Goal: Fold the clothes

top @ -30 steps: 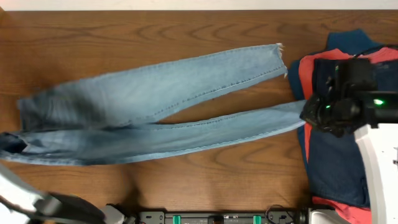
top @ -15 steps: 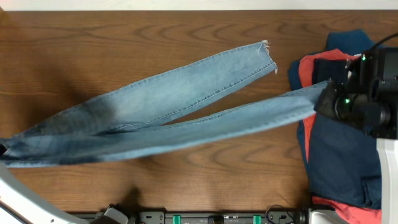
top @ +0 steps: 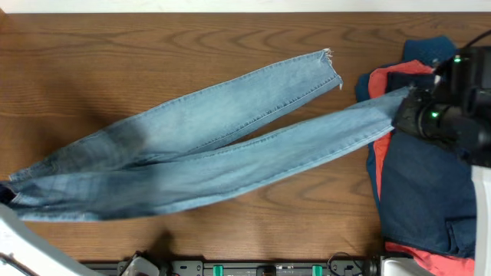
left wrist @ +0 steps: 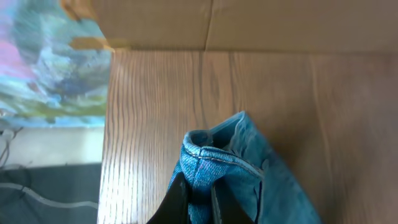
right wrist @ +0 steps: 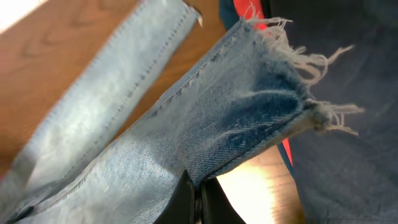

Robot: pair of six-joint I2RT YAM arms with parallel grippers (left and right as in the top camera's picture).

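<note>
Jeans [top: 199,146] | waistband pinched in closed left claw [left wrist: 198,202] | frayed hem pinched in closed right claw [right wrist: 199,199]

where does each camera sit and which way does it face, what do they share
Overhead: above the table, looking straight down at the jeans stretched across it; the right arm shows over the navy garment.
Left wrist: on the left gripper, facing across the tabletop; it is shut on the jeans' waist end.
Right wrist: on the right gripper, facing the frayed hem it is shut on.
Shared: all show the jeans; overhead and right wrist share the navy garment.
</note>
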